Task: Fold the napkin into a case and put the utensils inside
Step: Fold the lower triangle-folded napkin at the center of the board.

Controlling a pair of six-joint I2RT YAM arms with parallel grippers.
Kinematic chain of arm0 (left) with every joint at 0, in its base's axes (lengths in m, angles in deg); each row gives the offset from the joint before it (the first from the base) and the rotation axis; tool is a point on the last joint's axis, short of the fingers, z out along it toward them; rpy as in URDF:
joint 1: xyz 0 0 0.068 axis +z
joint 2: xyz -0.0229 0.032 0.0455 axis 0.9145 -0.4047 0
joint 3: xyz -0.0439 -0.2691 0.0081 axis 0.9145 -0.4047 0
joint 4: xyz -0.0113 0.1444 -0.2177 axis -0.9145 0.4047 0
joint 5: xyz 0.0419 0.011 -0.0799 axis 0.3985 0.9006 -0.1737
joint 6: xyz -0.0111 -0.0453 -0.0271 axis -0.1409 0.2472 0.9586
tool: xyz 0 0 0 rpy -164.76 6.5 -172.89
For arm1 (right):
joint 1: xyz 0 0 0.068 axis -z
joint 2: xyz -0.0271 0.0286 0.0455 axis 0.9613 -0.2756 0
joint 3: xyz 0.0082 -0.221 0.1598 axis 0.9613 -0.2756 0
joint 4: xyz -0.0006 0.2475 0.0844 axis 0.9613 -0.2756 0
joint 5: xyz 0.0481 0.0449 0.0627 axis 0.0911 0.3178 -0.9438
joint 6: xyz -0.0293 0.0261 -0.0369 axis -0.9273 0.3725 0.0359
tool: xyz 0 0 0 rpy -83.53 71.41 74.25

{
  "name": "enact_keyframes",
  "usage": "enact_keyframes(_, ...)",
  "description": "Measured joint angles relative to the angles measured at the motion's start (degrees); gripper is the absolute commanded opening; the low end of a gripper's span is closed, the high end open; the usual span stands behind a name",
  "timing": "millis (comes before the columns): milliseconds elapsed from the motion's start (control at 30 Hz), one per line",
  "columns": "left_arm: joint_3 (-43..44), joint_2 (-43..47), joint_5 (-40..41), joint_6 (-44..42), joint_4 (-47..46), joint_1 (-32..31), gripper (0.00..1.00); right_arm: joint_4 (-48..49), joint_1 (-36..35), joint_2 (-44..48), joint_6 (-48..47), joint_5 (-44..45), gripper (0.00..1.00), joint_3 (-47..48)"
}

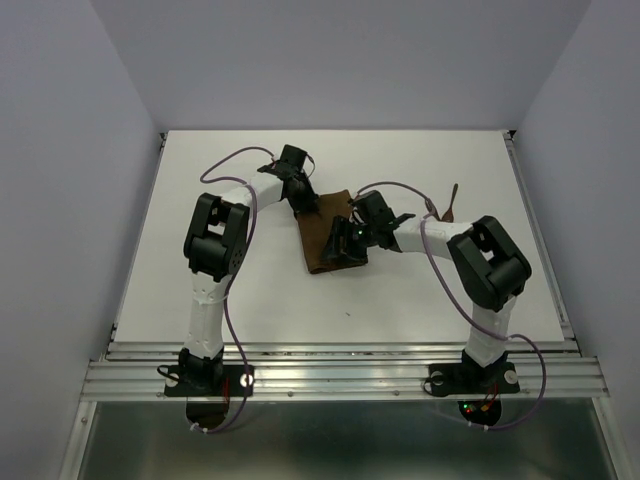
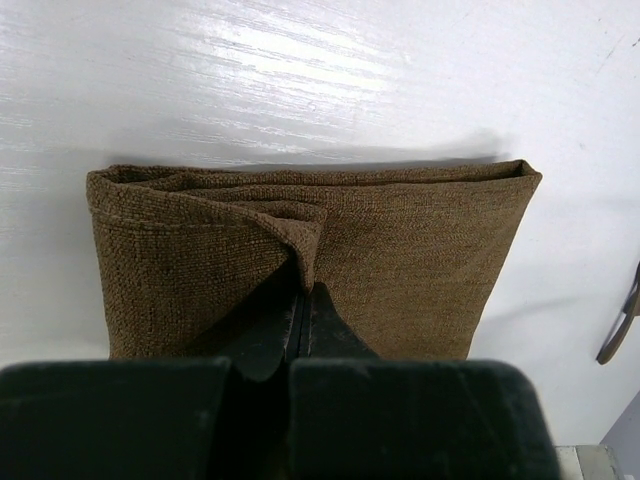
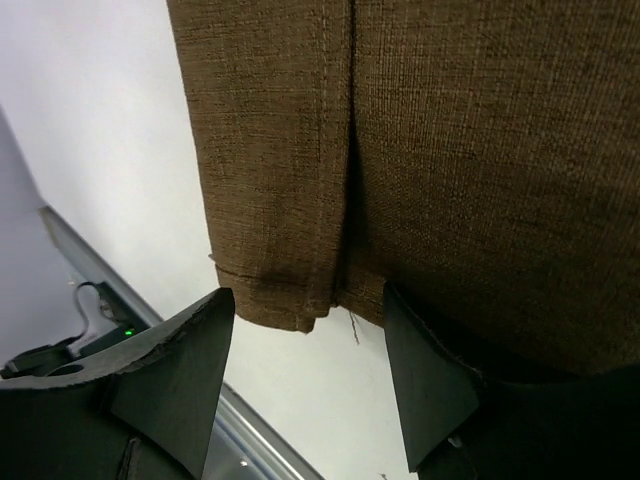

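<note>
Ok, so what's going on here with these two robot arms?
Both arms are working on a dark brown cloth napkin, already folded into layers on the white table. The left fingers are shut, pinching a fold of it; the right fingers stand open at its edge. A slim dark utensil lies off to the right, not yet inside.

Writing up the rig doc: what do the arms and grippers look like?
Left arm and right arm: white tubular links, bulky black joint housings, a thin purple cable looping along each. Left gripper and right gripper: black, wedge-shaped fingers. Green light near the right wrist.
</note>
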Motion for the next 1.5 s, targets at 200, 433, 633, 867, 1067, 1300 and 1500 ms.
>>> enact_keyframes(200, -0.1, 0.0, -0.1, 0.0, -0.1, 0.0, 0.00, 2.5, 0.0, -1.0, 1.7, -2.0, 0.67, -0.3)
enact_keyframes(433, -0.6, 0.1, -0.2, 0.0, -0.9, 0.0, 0.00, 7.6, 0.0, -1.8, 3.9, -4.7, 0.67, -1.9)
enact_keyframes(633, -0.7, 0.2, -0.3, 0.0, -1.1, 0.0, 0.00, 12.4, 0.0, -2.1, 6.9, -6.1, 0.67, -3.8)
enact_keyframes(867, -0.9, 0.2, -0.3, 0.1, -1.2, 0.0, 0.00, 19.3, 0.0, -2.8, 12.2, -7.7, 0.67, -6.4)
enact_keyframes(1067, -1.2, 0.3, -0.3, 0.1, -1.5, 0.0, 0.00, 22.8, 0.0, -3.1, 15.0, -8.2, 0.66, -7.5)
enact_keyframes(1300, -1.7, 0.7, -0.3, 0.2, -1.9, 0.0, 0.00, 24.7, 0.0, -3.1, 16.2, -8.1, 0.66, -7.6)
enact_keyframes(1500, -1.9, 0.7, -0.3, 0.2, -2.1, 0.0, 0.00, 26.2, 0.0, -4.4, 17.2, -7.9, 0.66, -7.6)
